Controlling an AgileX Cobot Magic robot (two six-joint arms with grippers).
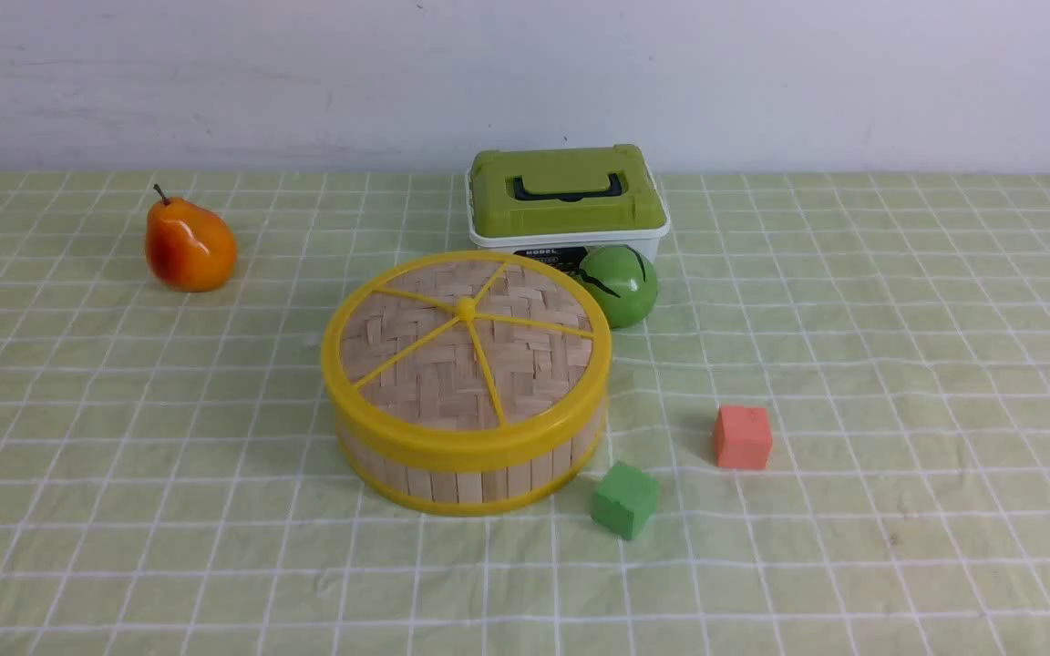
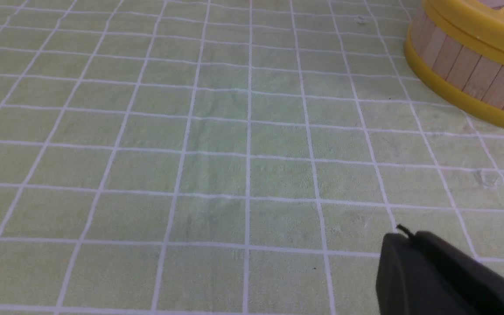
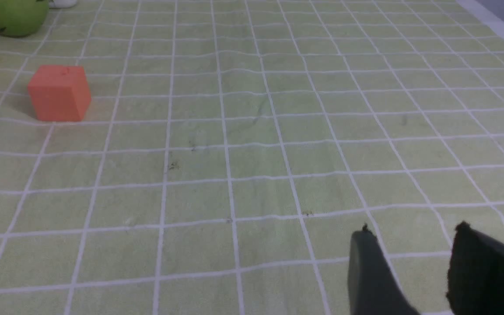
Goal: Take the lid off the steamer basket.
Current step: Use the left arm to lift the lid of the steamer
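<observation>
The steamer basket point(image 1: 479, 465), a round tub of pale bamboo slats with yellow rims, stands in the middle of the checked green cloth. Its lid point(image 1: 466, 346), woven tan bamboo with a yellow rim, spokes and centre knob, sits closed on top. Neither arm shows in the front view. In the left wrist view my left gripper point(image 2: 409, 238) is shut, its two black fingers pressed together over bare cloth, with the steamer basket point(image 2: 475, 74) far off at the frame's corner. My right gripper point(image 3: 414, 232) is open over bare cloth with nothing between its fingers.
A white box with a green lid point(image 1: 566, 196) stands behind the basket, a green ball point(image 1: 621, 284) beside it. An orange pear point(image 1: 188, 244) lies far left. A green cube point(image 1: 625, 499) and an orange cube point(image 1: 743, 437) point(image 3: 59, 92) sit right of the basket.
</observation>
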